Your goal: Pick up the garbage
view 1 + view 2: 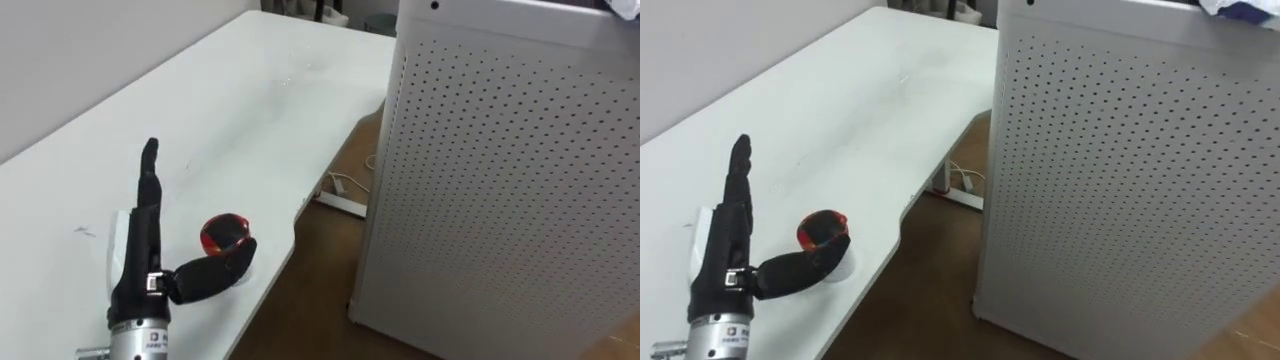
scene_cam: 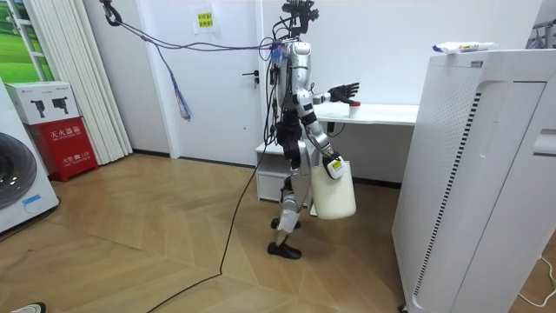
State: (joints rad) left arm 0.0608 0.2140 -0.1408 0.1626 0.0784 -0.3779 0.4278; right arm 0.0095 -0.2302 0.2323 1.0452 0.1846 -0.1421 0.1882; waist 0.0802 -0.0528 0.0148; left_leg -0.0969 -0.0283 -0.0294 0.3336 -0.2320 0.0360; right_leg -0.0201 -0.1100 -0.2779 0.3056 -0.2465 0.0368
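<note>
The left hand [image 1: 140,255] lies flat over the white bench [image 1: 230,110], fingers straight and together. Its thumb is spread wide, the tip right at a small red round piece of garbage [image 1: 225,232] near the bench's edge. A white bucket-shaped container [image 2: 334,193] hangs at the right hand [image 2: 333,165].

One small round red-and-black piece of garbage [image 1: 226,233] lies on one white tabletop [image 1: 200,110]. Beside it stands one tall white perforated metal cabinet [image 1: 500,180]. The robot has two hands, one left hand [image 1: 140,262] and one right hand [image 2: 334,164]. The room also holds one white bucket-shaped container [image 2: 334,196], one red box [image 2: 62,146], one white carton [image 2: 42,102] and one washing machine [image 2: 16,178].
</note>
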